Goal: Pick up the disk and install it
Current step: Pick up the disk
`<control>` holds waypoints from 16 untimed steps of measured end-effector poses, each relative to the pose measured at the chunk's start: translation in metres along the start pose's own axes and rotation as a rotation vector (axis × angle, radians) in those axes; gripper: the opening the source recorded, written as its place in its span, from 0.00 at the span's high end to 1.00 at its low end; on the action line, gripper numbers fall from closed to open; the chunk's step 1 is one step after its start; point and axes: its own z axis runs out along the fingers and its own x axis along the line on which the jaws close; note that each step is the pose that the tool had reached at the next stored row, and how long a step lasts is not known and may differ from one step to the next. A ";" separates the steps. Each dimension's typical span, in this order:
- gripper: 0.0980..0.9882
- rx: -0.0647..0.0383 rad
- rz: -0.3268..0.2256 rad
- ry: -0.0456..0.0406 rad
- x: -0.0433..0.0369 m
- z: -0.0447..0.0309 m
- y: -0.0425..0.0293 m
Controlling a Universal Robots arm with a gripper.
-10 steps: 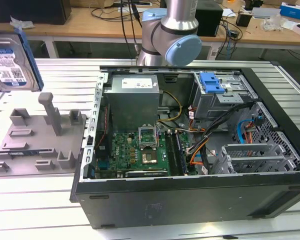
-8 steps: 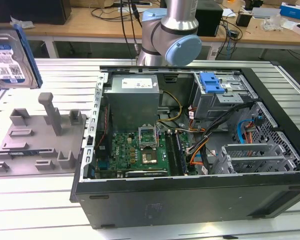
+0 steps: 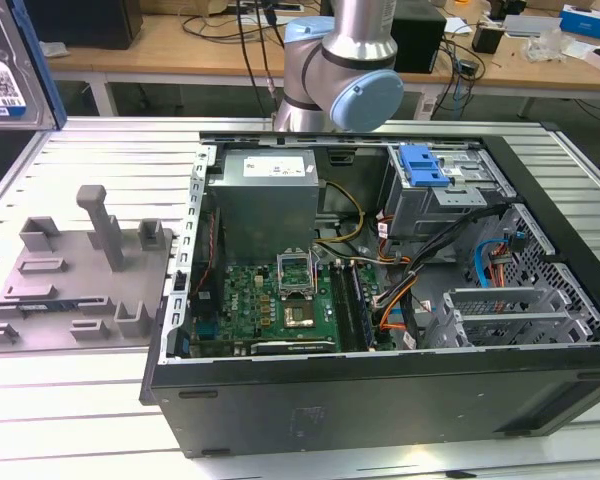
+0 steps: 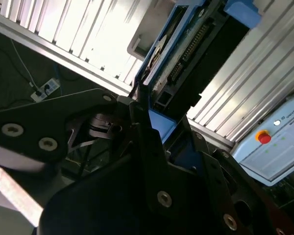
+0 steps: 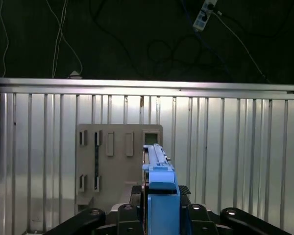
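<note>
the end effector point(image 5: 160, 196) is closed down to the thickness of the disk point(image 5: 155, 152) and grips it by its blue-railed end, edge-on in the first wrist view. in the second wrist view the disk point(image 4: 186, 54) juts out from the dark fingers point(image 4: 137, 122). in the exterior view the disk point(image 3: 5, 70) hangs in the air at the exterior view's left, cut by the frame's edge, well apart from the computer case point(image 3: 380, 400). below it lie the ribbed metal desk point(image 3: 80, 410) and a grey fixture plate point(image 3: 80, 270) near the desk's rail, with dark floor point(image 5: 137, 39) beyond. the case lies open-topped with clear room above it. inside sit a grey power supply box point(image 3: 265, 200), a green motherboard point(image 3: 280, 300), loose cables point(image 3: 400, 290), and a drive cage point(image 3: 450, 200) topped by a blue latch point(image 3: 423, 165).
</note>
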 end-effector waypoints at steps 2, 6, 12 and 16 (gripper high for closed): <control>0.70 0.000 0.000 0.0002 0.0000 0.0001 0.0000; 0.70 0.000 0.000 0.0004 0.0022 0.0000 -0.0044; 0.70 -0.005 0.000 0.0001 0.0143 -0.0003 -0.0351; 0.70 -0.009 0.000 0.0000 0.0245 -0.0010 -0.0580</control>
